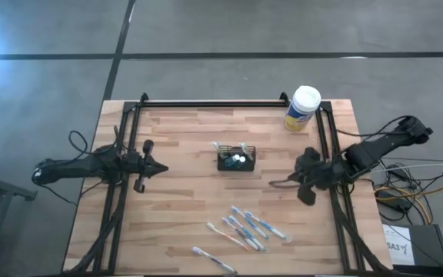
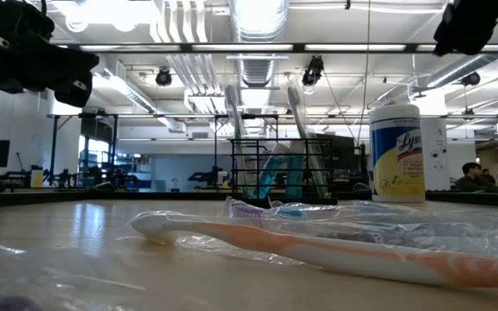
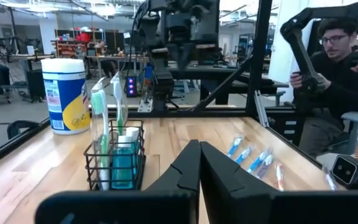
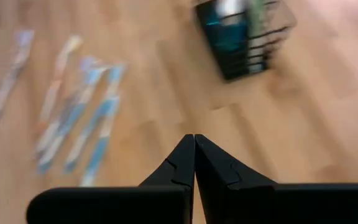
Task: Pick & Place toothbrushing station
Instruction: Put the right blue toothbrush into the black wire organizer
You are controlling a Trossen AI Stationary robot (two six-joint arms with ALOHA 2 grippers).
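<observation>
The toothbrushing station, a small black wire caddy [image 1: 237, 159], stands on its base at the middle of the wooden table with toothbrushes and a blue tube upright in it; it also shows in the left wrist view [image 3: 115, 158], the low view [image 2: 279, 168] and the right wrist view [image 4: 244, 34]. Several wrapped toothbrushes [image 1: 248, 225] lie flat on the table near its front edge. My left gripper [image 1: 162, 167] is shut and empty at the left, pointing toward the caddy. My right gripper [image 1: 274, 183] is shut and empty to the right of the caddy, above the table.
A white-lidded, yellow-labelled round canister [image 1: 302, 108] stands at the far right corner. A black frame [image 1: 214, 102] runs along the far edge and both sides. A seated person [image 3: 334, 81] is beyond the table's right side. Bare wood lies between caddy and toothbrushes.
</observation>
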